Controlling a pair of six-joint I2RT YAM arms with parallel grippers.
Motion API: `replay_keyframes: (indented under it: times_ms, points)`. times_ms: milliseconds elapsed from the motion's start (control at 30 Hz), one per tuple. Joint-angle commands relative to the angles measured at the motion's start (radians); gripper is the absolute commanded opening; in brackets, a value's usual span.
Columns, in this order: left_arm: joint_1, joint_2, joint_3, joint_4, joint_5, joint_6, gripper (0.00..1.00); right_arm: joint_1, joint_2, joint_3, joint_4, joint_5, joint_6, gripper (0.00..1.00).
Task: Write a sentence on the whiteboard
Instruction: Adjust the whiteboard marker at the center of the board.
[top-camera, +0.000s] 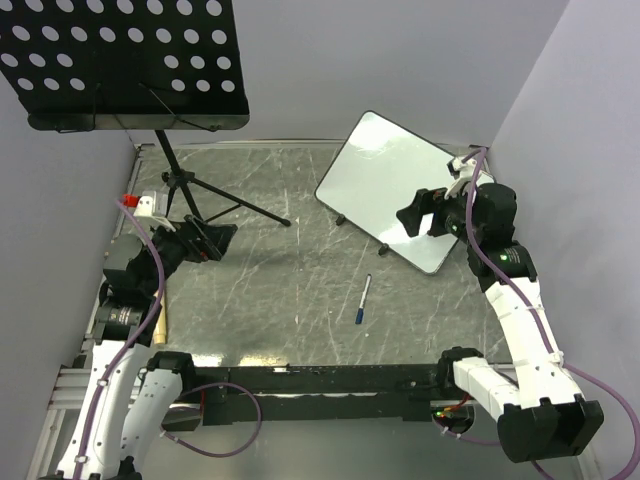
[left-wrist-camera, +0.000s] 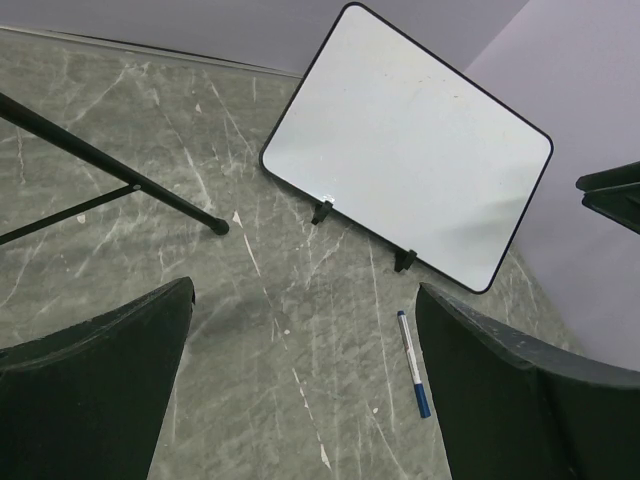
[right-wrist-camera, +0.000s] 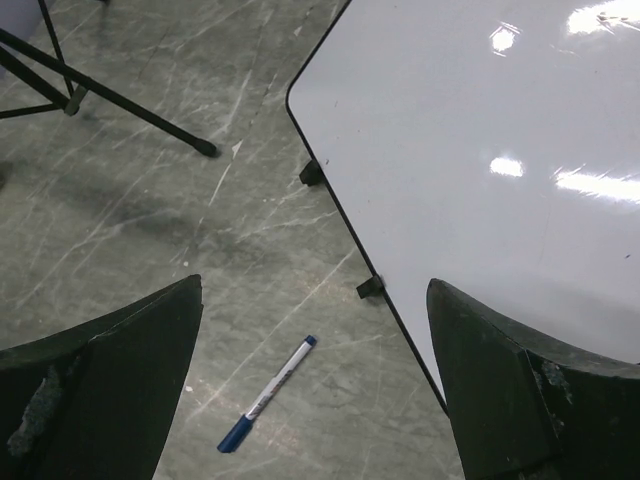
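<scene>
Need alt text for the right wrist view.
A blank whiteboard rests on small black feet at upper right, nothing written yet. A blue-capped marker lies on the grey table beside it, framed by the open right hand; black stand legs cross the upper left.

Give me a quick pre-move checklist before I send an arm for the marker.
1. whiteboard face blank and ready for writing: ok.
2. marker lying flat on the table, apart from the board, with nothing on it: ok.
3. left gripper open and empty: ok.
4. right gripper open and empty, held over the board's near edge: ok.
5. Marker ready to write: not ok, the thick blue end looks like a cap that is on.
6. music stand away from the marker, at the far left: ok.
</scene>
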Motion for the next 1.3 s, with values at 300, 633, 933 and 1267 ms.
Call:
replay_keyframes:
  times_ms: [300,633,933,1267]
  points:
    - [0.004,-0.003,0.019,0.027,0.003,-0.009,0.97,0.004,0.015,0.022,-0.014,-0.277,-0.151,1.0]
    - [0.004,0.052,0.011,0.053,0.072,-0.096,0.97,0.283,0.294,0.134,-0.326,-0.478,-0.459,0.99]
    - [0.004,-0.055,-0.024,-0.022,0.026,-0.116,0.97,0.587,0.425,0.005,-0.252,0.21,-0.206,0.75]
    - [0.004,-0.098,-0.084,-0.007,0.02,-0.127,0.97,0.593,0.558,-0.015,-0.28,0.249,-0.084,0.52]
